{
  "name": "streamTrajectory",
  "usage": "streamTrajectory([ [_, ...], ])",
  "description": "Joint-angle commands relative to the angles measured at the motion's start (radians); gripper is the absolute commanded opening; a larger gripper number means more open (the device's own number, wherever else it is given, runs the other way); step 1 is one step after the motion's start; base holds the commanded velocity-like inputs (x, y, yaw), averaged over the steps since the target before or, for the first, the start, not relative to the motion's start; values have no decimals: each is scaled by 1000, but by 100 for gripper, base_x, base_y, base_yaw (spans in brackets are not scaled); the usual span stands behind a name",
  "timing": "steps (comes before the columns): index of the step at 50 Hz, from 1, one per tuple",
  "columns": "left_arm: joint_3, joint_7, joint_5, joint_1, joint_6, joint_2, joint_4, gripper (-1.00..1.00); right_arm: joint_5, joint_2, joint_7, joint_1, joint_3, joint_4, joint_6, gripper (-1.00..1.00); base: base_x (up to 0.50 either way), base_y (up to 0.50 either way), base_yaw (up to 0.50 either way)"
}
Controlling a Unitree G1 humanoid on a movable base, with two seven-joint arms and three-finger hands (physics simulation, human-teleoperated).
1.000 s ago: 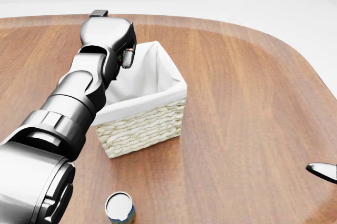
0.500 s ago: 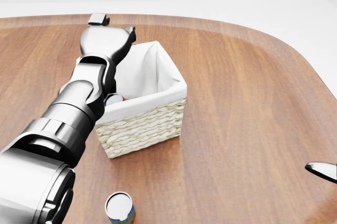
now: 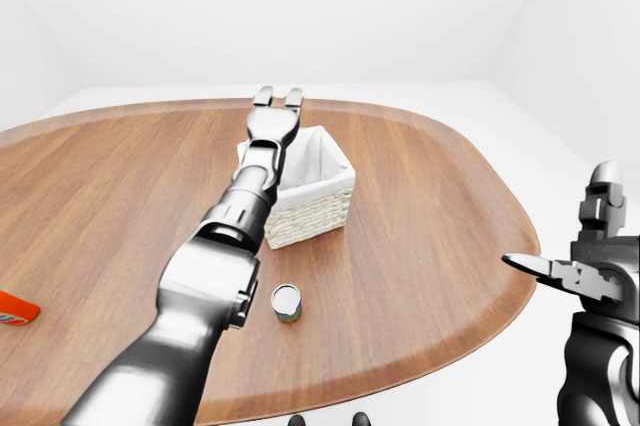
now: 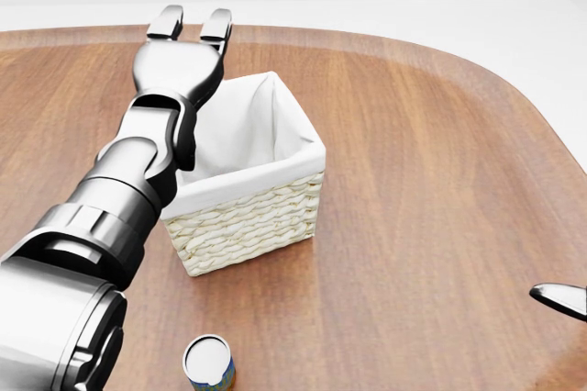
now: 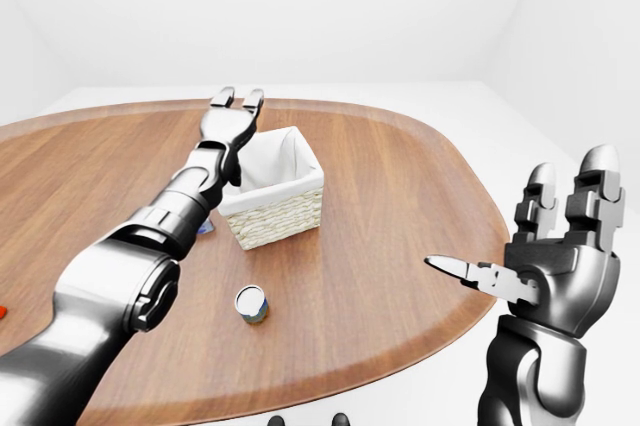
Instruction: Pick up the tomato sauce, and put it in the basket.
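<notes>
The white-lined wicker basket (image 4: 275,203) stands at mid table. My left hand (image 4: 193,24) hovers over the table just past the basket's top-left corner, open, fingers straight and nothing in them. The left forearm (image 4: 138,166) crosses the basket's left side and hides that part of its inside. The tomato sauce does not show in any current view. The lining that shows (image 4: 257,129) is bare. At the right, off the table edge, my right hand (image 5: 510,221) is raised and open, holding nothing.
A small can with a white lid (image 4: 209,361) stands on the wooden table (image 4: 422,180) below the basket. An orange packet (image 3: 15,308) lies at the far left. A small blue and red item (image 5: 205,228) peeks out beside the forearm.
One second ago the left hand was curled round a small item over the basket. It then let go, and the item showed inside by the forearm. The fingers have since straightened.
</notes>
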Motion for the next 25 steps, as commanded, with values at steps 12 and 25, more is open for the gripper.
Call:
streamTrajectory([
  [12,58,-69,-171,-232,0,69,-15,100,0,0,3,-1,1,12,0,100,0,0,0],
  [25,72,-156,-202,-461,0,155,-23,100,-5,-5,-1,-5,8,12,0,100,0,0,0],
])
